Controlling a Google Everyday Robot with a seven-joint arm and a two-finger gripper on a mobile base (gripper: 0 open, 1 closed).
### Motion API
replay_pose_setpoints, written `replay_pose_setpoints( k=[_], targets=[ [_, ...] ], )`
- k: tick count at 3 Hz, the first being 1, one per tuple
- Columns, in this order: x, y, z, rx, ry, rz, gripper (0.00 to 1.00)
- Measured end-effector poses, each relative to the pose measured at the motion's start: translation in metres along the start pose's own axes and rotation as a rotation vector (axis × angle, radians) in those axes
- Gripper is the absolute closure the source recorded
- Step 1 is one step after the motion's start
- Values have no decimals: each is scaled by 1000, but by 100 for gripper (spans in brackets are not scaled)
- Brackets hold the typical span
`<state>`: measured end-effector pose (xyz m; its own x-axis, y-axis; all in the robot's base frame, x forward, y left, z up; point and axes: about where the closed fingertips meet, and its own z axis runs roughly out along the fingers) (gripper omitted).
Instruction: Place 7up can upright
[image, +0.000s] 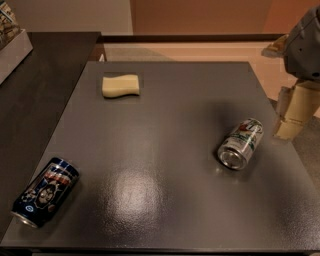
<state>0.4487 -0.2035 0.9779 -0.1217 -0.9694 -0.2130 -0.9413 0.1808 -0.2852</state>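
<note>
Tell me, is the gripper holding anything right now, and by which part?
Nothing is held. The gripper hangs at the right edge of the table, apart from the 7up can, which lies on its side.

At the right edge, the gripper beside the table is partly cut off, and so is its grey arm. Upper left, a box is cropped. The lettering on the 7up can is blurred.

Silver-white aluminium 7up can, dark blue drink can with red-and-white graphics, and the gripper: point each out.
7up can (242, 142): camera view, mid side wall, lying down.
dark blue can (46, 189): camera view, printed side.
gripper (287, 126): camera view, beige lower end, right of the 7up can.
</note>
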Motion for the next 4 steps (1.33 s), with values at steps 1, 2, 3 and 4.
replay_pose_setpoints(
  k=[1,2,3,4],
  targets=[
    [-18,-4,15,-9,-18,-174,0],
    [-30,-4,31,-24,-29,-371,0],
    [-29,-6,49,-59,-14,-565,0],
    [-19,-5,67,-114,-13,-703,0]
  ],
)
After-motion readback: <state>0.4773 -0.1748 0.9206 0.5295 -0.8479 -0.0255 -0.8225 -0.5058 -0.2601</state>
